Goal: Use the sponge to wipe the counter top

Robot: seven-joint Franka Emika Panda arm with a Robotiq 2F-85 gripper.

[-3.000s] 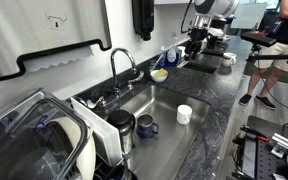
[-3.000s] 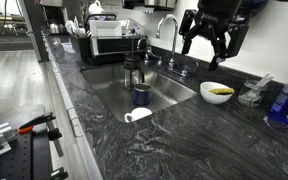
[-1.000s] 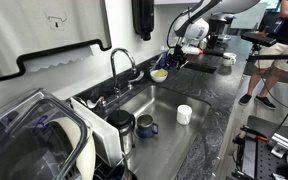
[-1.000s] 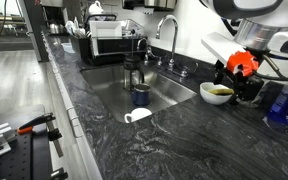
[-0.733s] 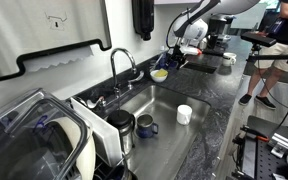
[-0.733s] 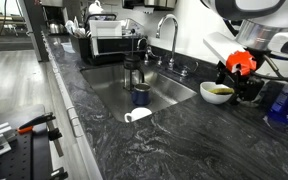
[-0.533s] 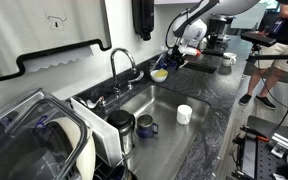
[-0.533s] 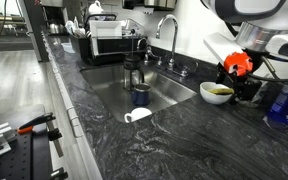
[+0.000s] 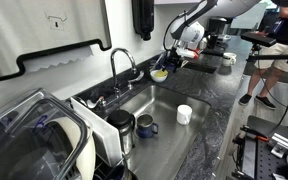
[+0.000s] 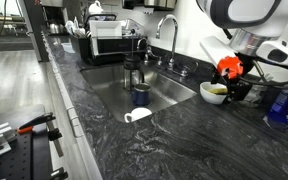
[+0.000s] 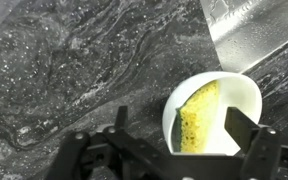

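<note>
The yellow sponge (image 11: 199,118) lies tilted inside a small white bowl (image 11: 239,85) on the dark veined counter top (image 11: 64,60). In the wrist view my gripper (image 11: 181,121) is open, with one finger outside the bowl, the other over its inside and the sponge between them. In both exterior views the gripper (image 10: 230,84) (image 9: 174,62) hangs low right beside the bowl (image 10: 206,96) (image 9: 160,75), at one end of the sink. The sponge shows as a yellow patch in the bowl (image 10: 220,91). Nothing is gripped.
The steel sink (image 10: 144,90) holds a tipped white cup (image 10: 137,116) and a dark mug (image 10: 141,96). The faucet (image 10: 167,30) stands behind it. A dish rack (image 10: 104,40) is at one end. A blue bottle (image 10: 282,103) stands past the bowl. A person (image 9: 279,50) stands nearby.
Three seconds ago the gripper was high above the counter; it has come down to the bowl. Over the last second it has edged a little closer over the bowl.
</note>
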